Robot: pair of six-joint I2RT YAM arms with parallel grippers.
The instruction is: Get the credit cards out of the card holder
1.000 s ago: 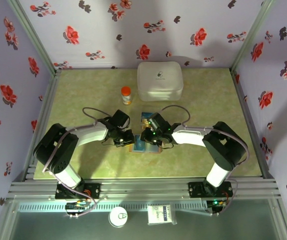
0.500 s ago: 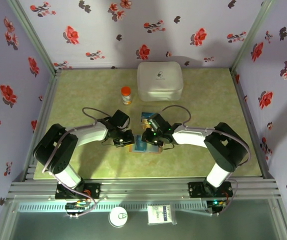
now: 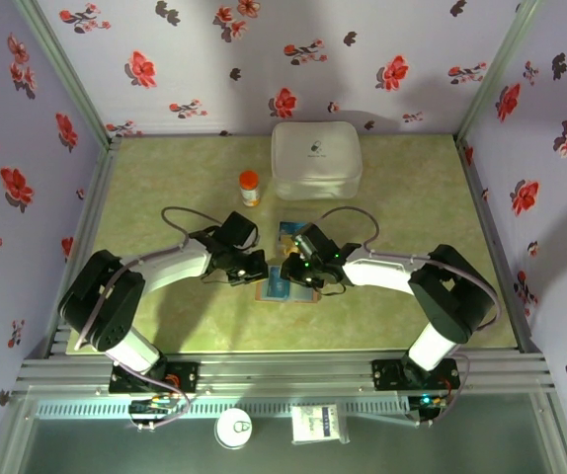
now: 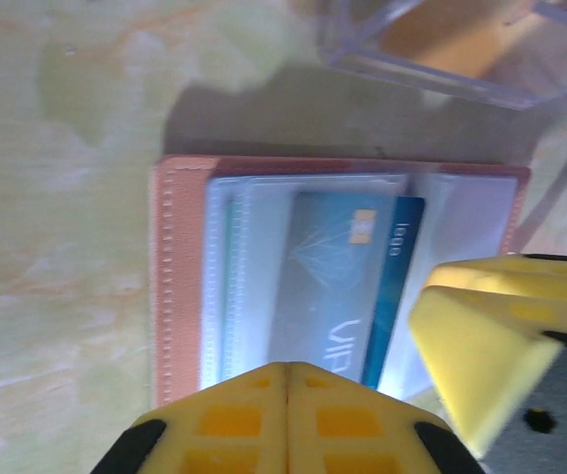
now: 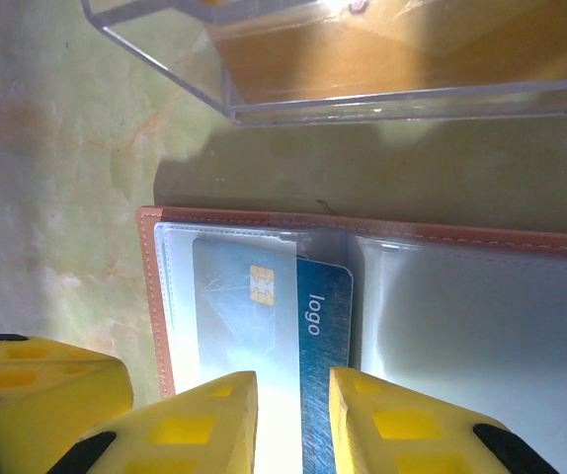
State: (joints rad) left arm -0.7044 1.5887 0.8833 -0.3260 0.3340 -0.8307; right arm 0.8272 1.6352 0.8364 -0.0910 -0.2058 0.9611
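Your clenched left gripper hovers over card holder; parted right gripper could drag it if sleeve grips blue credit card at 12 o'clock.

One card holder, one case, one bottle

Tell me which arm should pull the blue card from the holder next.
Right, likely. The right claw is open with the exposed end of the blue credit card between its fingers. The left claw is shut over the card holder, better suited to pinning it.
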